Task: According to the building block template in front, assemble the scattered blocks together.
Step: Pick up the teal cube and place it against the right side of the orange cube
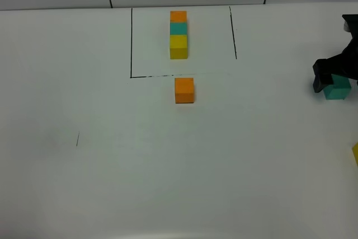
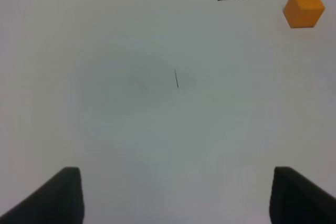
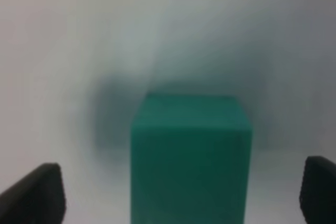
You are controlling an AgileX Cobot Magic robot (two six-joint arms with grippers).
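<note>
The right gripper (image 3: pixel 176 195) straddles the teal cube (image 3: pixel 191 150), which sits squarely between its fingers with a gap showing on either side, so the jaws stand open and grip nothing. The left gripper (image 2: pixel 176 198) is also open and empty, with the orange cube (image 2: pixel 303 9) well ahead of it. The teal cube looks light, rigid and matte (probably not slippery, hardly fragile), so a centred pinch on two opposite flat faces should hold it without twisting.
</note>
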